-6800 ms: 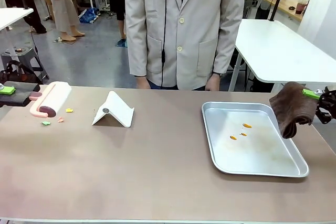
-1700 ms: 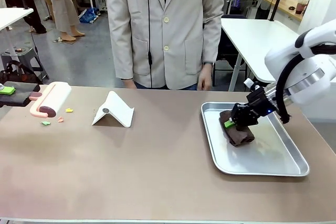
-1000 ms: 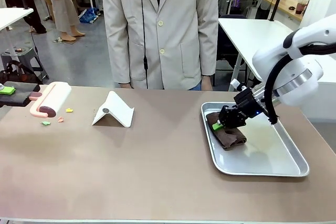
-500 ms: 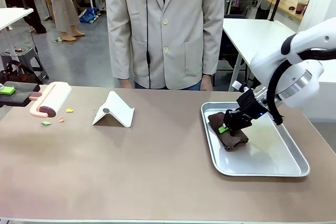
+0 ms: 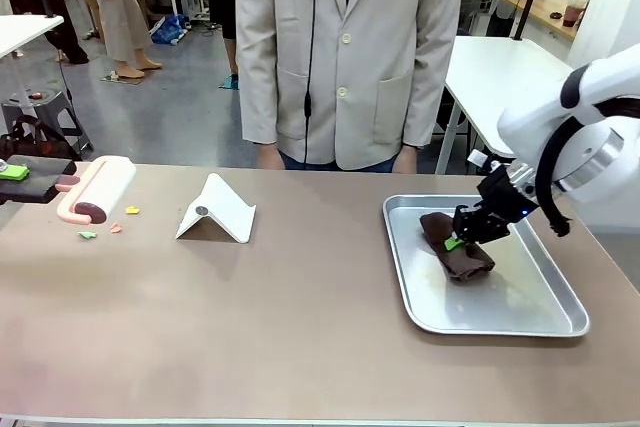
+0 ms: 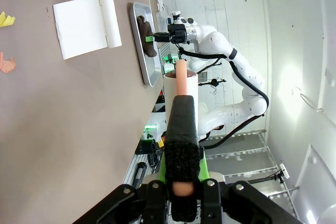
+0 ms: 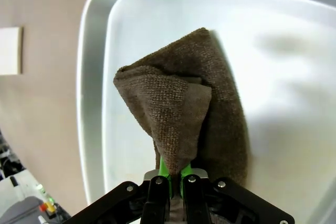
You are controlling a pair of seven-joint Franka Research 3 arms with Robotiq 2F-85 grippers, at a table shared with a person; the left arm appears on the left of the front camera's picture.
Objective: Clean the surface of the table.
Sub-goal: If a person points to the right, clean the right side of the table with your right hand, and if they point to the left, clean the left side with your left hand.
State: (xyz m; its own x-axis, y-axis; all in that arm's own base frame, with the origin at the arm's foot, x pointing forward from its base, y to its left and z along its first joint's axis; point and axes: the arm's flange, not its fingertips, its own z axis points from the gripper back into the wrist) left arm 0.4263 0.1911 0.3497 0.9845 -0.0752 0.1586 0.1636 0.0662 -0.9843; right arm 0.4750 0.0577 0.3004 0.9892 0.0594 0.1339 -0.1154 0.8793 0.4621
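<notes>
Table [image 5: 300,327] lies under both sets of fingers. Right gripper [image 5: 458,239] pinches a brown cloth [image 5: 465,261], which is down on the tray [image 5: 520,319] at the table's right. Left gripper [image 6: 181,145] is clamped on a pink lint roller [image 5: 100,187] at the far-left edge.

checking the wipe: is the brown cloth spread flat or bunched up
Bunched: the brown cloth lies folded over itself in the metal tray, one fold pinched in the shut right gripper.

Left gripper [image 5: 50,179] half off-frame.
</notes>
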